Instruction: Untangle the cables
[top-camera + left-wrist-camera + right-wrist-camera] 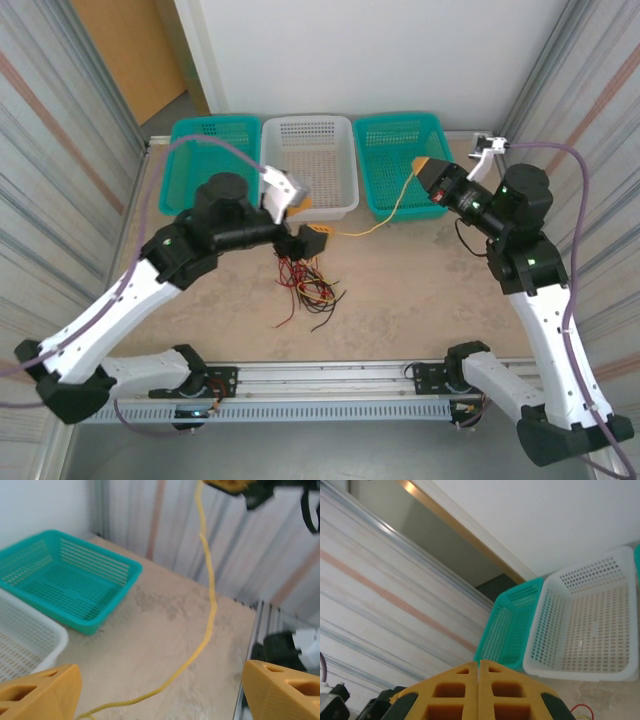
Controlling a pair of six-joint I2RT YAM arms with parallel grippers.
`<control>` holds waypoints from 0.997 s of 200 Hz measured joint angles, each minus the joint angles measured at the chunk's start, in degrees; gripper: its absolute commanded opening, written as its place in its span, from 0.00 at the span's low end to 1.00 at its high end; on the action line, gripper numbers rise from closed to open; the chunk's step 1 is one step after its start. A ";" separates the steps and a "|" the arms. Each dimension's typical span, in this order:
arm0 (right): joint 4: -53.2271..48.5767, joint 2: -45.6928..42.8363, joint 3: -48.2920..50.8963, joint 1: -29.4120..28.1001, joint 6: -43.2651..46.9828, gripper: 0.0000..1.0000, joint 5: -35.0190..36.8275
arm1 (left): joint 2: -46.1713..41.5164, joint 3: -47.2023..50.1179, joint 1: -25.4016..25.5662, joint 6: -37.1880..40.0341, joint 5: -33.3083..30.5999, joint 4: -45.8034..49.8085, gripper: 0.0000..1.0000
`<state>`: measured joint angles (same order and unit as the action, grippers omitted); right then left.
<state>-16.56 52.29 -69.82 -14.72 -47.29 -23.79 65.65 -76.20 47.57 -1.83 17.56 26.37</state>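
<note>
A tangle of red, black and yellow cables [308, 283] lies in the middle of the table. One yellow cable [385, 222] leads out of it, up and to the right, to my right gripper [422, 165], which is shut on its end above the right teal basket. In the right wrist view the orange fingers [465, 680] are pressed together. My left gripper [310, 225] hovers high above the pile's far edge. It is open, and in the left wrist view the yellow cable [210, 615] runs across the table between its wide-spread fingers [45, 690], touching neither.
Three baskets stand in a row at the back: teal [215, 122], white [307, 120] and teal [400, 117]. Corrugated walls close in both sides. A metal rail [330, 378] runs along the near edge between the arm bases.
</note>
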 measured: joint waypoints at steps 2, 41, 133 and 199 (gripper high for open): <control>0.00 0.11 0.00 -0.20 0.02 0.00 0.02 | 0.50 -0.24 0.39 0.50 0.02 0.26 0.84; -0.26 3.26 -0.02 -5.60 1.92 0.00 2.82 | 5.70 -2.01 5.53 8.50 -3.78 4.17 0.79; -0.24 4.37 -0.02 -9.42 3.23 0.00 5.07 | 7.50 -1.36 5.79 13.64 -5.38 5.57 0.43; -0.17 4.37 -0.02 -10.05 3.23 0.00 6.01 | 8.20 0.17 5.81 13.55 -4.74 4.66 0.07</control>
<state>-16.73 56.66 -69.84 -24.77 -44.05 -17.78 73.84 -76.03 53.39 11.73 12.82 31.03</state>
